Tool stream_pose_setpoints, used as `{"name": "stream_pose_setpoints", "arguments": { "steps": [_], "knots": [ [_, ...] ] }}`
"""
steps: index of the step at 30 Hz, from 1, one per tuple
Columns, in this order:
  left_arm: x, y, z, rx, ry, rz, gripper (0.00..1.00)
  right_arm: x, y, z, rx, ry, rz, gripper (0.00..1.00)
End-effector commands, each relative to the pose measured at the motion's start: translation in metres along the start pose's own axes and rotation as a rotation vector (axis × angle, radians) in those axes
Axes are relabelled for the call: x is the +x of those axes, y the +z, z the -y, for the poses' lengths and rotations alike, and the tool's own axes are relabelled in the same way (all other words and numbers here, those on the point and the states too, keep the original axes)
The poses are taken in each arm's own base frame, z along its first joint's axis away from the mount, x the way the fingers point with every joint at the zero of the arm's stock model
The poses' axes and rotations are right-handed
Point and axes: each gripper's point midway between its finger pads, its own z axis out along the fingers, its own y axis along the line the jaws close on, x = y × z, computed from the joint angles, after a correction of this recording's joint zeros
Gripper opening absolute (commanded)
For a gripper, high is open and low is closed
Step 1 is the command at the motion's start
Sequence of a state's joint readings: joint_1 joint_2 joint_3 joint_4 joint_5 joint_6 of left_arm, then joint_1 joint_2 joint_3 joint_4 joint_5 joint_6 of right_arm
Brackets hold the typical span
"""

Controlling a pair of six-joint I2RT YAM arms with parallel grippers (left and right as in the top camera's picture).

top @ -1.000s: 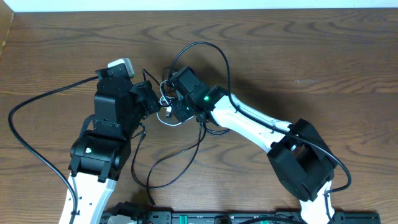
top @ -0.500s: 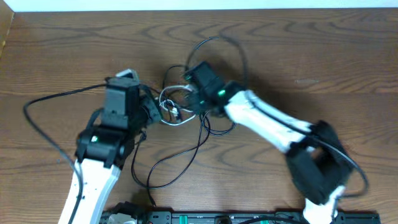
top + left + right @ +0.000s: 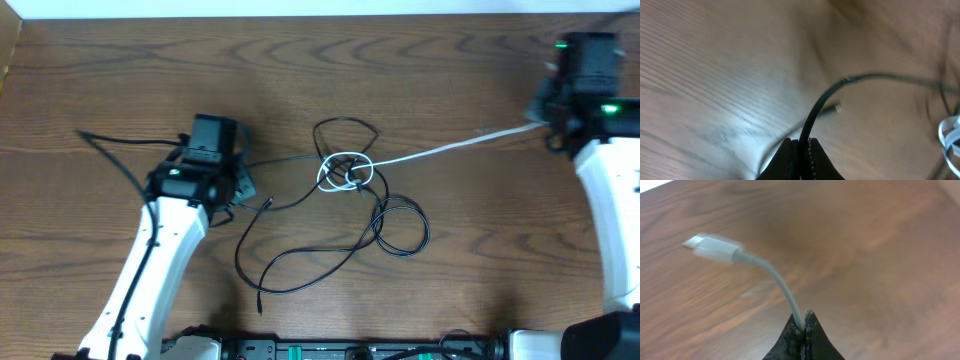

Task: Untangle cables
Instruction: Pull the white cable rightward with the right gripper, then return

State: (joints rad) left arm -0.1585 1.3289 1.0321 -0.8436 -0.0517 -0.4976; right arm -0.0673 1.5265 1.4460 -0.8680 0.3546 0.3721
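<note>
A knot (image 3: 345, 172) of thin black cables and one white cable lies at the table's middle. The white cable (image 3: 450, 148) runs taut from the knot to my right gripper (image 3: 545, 115) at the far right, which is shut on it near its plug (image 3: 715, 247). The right gripper also shows in the right wrist view (image 3: 802, 325). A black cable (image 3: 285, 158) runs from the knot left to my left gripper (image 3: 242, 175), which is shut on it; the jaws (image 3: 801, 150) clamp the black cable (image 3: 822, 105). Loose black loops (image 3: 400, 225) lie below the knot.
A thicker black arm cord (image 3: 115, 145) trails left of the left arm. A black cable end (image 3: 260, 300) lies near the front edge. A rail with equipment (image 3: 350, 350) runs along the bottom edge.
Both arms have pulled apart: the right gripper swung far right drawing the white cable out taut, the left moved down with the black cable. The bundle has spread out.
</note>
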Motion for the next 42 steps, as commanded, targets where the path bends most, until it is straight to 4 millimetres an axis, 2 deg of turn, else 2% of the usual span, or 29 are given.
{"name": "stream_pose_setpoints", "arguments": {
  "steps": [1, 2, 7, 12, 14, 16, 17, 18, 20, 21, 22, 23, 24, 25, 27, 30, 31, 32, 34, 35, 36, 38, 41, 42],
  "knots": [
    [-0.035, -0.019, -0.034, -0.052, -0.142, 0.146, 0.08, -0.013, -0.002, 0.067, 0.147, 0.232, 0.030, 0.01],
    [-0.044, -0.025, -0.044, -0.047, -0.211, 0.178, 0.08, -0.012, 0.001, 0.088, 0.187, 0.300, 0.020, 0.01],
    [-0.071, -0.044, -0.073, -0.026, -0.370, 0.297, 0.07, 0.000, 0.007, 0.161, 0.330, 0.525, -0.021, 0.01],
    [-0.083, -0.049, -0.087, -0.004, -0.472, 0.341, 0.07, 0.007, 0.007, 0.206, 0.426, 0.616, -0.023, 0.01],
    [-0.087, -0.049, -0.075, 0.072, -0.467, 0.330, 0.08, 0.009, 0.008, 0.217, 0.445, 0.653, -0.022, 0.01],
    [-0.085, -0.049, -0.063, 0.139, -0.456, 0.302, 0.07, 0.010, 0.011, 0.214, 0.420, 0.659, -0.034, 0.01],
    [-0.083, -0.048, -0.054, 0.182, -0.440, 0.277, 0.07, 0.009, 0.015, 0.206, 0.382, 0.660, -0.047, 0.01],
    [-0.076, -0.047, -0.046, 0.219, -0.428, 0.234, 0.07, 0.002, 0.025, 0.180, 0.225, 0.611, -0.074, 0.01],
    [-0.061, -0.043, -0.040, 0.229, -0.410, 0.163, 0.08, -0.010, 0.031, 0.134, -0.029, 0.459, -0.097, 0.02],
    [-0.054, -0.041, -0.038, 0.223, -0.389, 0.137, 0.08, -0.013, 0.030, 0.116, -0.117, 0.394, -0.098, 0.02],
    [-0.044, -0.039, -0.035, 0.211, -0.348, 0.101, 0.08, -0.016, 0.025, 0.087, -0.245, 0.284, -0.098, 0.01],
    [-0.038, -0.037, -0.032, 0.206, -0.320, 0.081, 0.07, -0.016, 0.022, 0.074, -0.302, 0.229, -0.098, 0.02],
    [-0.033, -0.036, -0.029, 0.204, -0.284, 0.066, 0.07, -0.013, 0.015, 0.050, -0.402, 0.129, -0.102, 0.03],
    [-0.026, -0.035, -0.023, 0.206, -0.219, 0.049, 0.07, -0.006, 0.008, 0.027, -0.484, 0.022, -0.117, 0.09],
    [-0.015, -0.036, -0.005, 0.224, -0.092, 0.032, 0.08, 0.011, 0.003, 0.007, -0.490, -0.083, -0.160, 0.40],
    [-0.005, -0.037, 0.007, 0.235, -0.012, 0.016, 0.07, 0.025, -0.005, -0.017, -0.528, -0.137, -0.199, 0.60],
    [-0.002, -0.037, 0.010, 0.234, 0.001, 0.010, 0.08, 0.032, -0.010, -0.026, -0.553, -0.163, -0.217, 0.64],
    [0.001, -0.037, 0.014, 0.239, 0.021, 0.002, 0.07, 0.053, -0.019, -0.042, -0.583, -0.218, -0.280, 0.64],
    [0.004, -0.037, 0.015, 0.239, 0.029, -0.006, 0.07, 0.089, -0.024, -0.058, -0.603, -0.286, -0.382, 0.65],
    [0.005, -0.037, 0.015, 0.237, 0.028, -0.009, 0.07, 0.107, -0.024, -0.064, -0.612, -0.317, -0.425, 0.68],
    [0.005, -0.037, 0.014, 0.236, 0.029, -0.010, 0.08, 0.135, -0.022, -0.072, -0.631, -0.390, -0.474, 0.69],
    [0.007, -0.037, 0.014, 0.234, 0.028, -0.015, 0.07, 0.178, -0.018, -0.085, -0.664, -0.503, -0.530, 0.69],
    [0.007, -0.037, 0.014, 0.234, 0.028, -0.015, 0.08, 0.223, -0.008, -0.103, -0.717, -0.637, -0.524, 0.66],
    [0.007, -0.037, 0.014, 0.234, 0.028, -0.016, 0.07, 0.229, -0.005, -0.105, -0.726, -0.655, -0.514, 0.64]
  ]
}}
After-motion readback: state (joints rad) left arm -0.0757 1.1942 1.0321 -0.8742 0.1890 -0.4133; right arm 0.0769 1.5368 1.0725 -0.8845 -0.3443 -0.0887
